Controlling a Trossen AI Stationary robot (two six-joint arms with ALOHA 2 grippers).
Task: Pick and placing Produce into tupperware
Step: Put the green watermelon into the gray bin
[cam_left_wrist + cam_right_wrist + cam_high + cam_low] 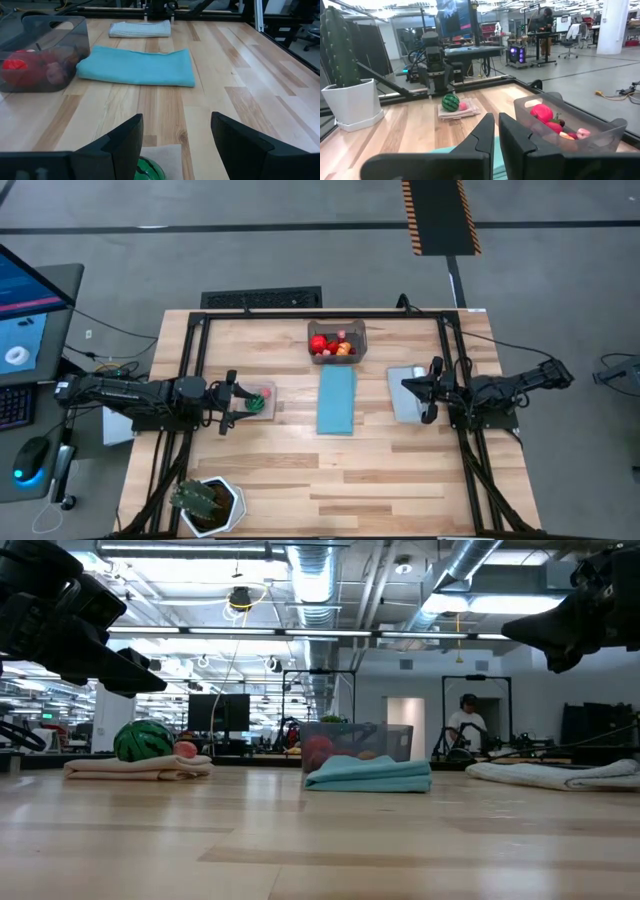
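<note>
High view: the left hand (240,402) reaches in from the left edge of the slatted wooden tabletop (300,470), its arm stretched low and level, fingers apart and holding nothing, poised at a tan mat (262,406) that carries a round green melon (256,403) and a small pink piece (265,392). The right hand (428,391) sits over a grey mat (405,394), fingers nearly together and empty, its arm folded in from the right. The box (336,342), translucent grey with rounded corners, stands at the far middle with red, orange and pink produce (330,346) inside; a folded blue mat (337,401) lies just in front of it. A spiky plant (205,500) in a white pot stands at the near left corner. Low view: both hands hang above the tabletop, clear of the mats; the striped melon (143,740) rests on the soft tan mat (138,769). Left wrist view: the two dark fingers (125,142) stand apart with the melon (150,169) just below them. Right wrist view: the fingers (481,131) are almost closed on nothing; the box (570,127) is near.
</note>
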